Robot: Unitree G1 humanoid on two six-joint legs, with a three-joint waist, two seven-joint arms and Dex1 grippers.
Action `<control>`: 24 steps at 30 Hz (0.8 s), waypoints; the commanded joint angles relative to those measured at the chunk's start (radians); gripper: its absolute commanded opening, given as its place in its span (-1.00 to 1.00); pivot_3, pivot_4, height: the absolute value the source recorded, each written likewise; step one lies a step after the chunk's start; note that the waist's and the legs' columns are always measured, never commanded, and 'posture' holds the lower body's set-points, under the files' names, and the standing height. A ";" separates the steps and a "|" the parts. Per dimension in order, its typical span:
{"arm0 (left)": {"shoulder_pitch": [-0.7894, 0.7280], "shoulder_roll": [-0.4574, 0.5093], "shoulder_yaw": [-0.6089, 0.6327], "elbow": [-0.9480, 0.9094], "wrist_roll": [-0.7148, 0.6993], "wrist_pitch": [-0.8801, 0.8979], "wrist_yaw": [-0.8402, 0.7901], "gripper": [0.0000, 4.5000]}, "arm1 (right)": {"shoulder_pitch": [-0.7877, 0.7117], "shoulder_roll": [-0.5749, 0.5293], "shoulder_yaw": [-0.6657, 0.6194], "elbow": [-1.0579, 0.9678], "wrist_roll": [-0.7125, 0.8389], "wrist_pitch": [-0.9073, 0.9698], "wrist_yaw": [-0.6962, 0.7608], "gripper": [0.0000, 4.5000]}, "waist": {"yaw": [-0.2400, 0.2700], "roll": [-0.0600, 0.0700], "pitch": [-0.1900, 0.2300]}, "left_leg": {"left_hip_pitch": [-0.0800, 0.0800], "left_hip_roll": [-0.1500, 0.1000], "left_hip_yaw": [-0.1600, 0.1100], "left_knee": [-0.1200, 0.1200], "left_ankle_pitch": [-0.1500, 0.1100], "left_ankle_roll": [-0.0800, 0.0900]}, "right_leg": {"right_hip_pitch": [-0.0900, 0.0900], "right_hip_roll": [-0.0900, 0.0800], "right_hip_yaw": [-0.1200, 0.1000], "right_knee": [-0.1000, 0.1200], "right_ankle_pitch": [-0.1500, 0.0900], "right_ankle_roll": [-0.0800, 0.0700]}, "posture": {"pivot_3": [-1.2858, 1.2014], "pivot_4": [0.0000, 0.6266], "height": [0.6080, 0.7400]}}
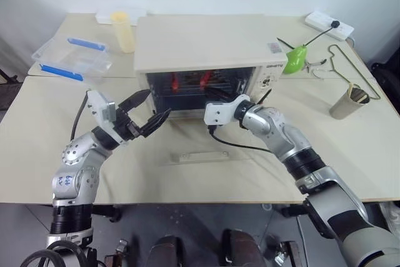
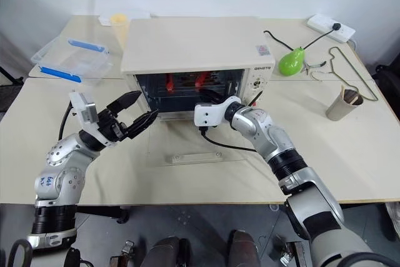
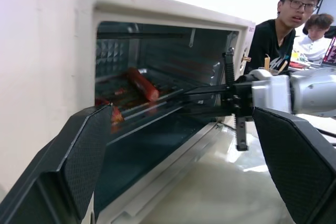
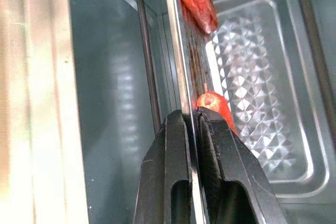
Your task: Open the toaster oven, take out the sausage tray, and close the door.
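Observation:
The cream-white toaster oven stands at the table's middle with its glass door folded down flat onto the table. Inside, the shiny sausage tray sits on the rack with two red sausages on it. My right gripper reaches into the oven mouth and is shut on the tray's front rim, one finger on either side of the thin metal edge. My left gripper hovers open just in front of the oven's left side, above the door, holding nothing.
A clear plastic box with blue clips and a yellow cup stand left of the oven. To its right are a green pear-shaped object, a power strip, a wire hanger and a paper cup. Two people sit beyond.

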 commanded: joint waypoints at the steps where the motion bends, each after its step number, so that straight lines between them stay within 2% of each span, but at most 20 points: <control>1: -0.016 -0.002 0.010 0.007 0.000 -0.024 -0.009 1.00 | -0.016 -0.005 -0.061 -0.151 0.077 -0.041 0.005 -0.95 | -0.004 0.000 0.000 | 0.000 0.000 0.000 -0.001 0.000 0.000 | 0.000 0.000 0.000 0.000 0.000 0.000 | 0.03 -0.52 1.00; 6: 0.004 0.003 0.012 0.002 -0.005 -0.015 -0.020 1.00 | 0.103 -0.061 -0.072 -0.311 0.131 -0.034 0.106 -0.95 | -0.004 0.000 0.000 | 0.000 0.000 -0.003 -0.003 0.000 0.000 | 0.000 0.000 -0.001 0.000 0.000 0.000 | 0.03 -0.52 1.00; 14: 0.012 0.018 0.023 0.013 -0.018 0.008 -0.032 1.00 | 0.331 -0.121 -0.109 -0.563 0.167 0.013 0.181 -0.95 | 0.015 0.000 0.000 | 0.000 0.000 -0.002 0.000 0.000 0.000 | 0.000 0.000 0.000 0.000 0.000 0.000 | 0.03 -0.52 1.00; 24: -0.023 0.009 -0.005 0.048 -0.010 0.029 -0.059 1.00 | 0.421 -0.223 -0.156 -0.668 0.229 -0.078 0.240 -0.95 | 0.025 -0.001 0.000 | 0.000 0.000 0.000 0.007 0.000 0.000 | 0.003 0.000 0.001 0.000 0.000 0.000 | 0.03 -0.52 1.00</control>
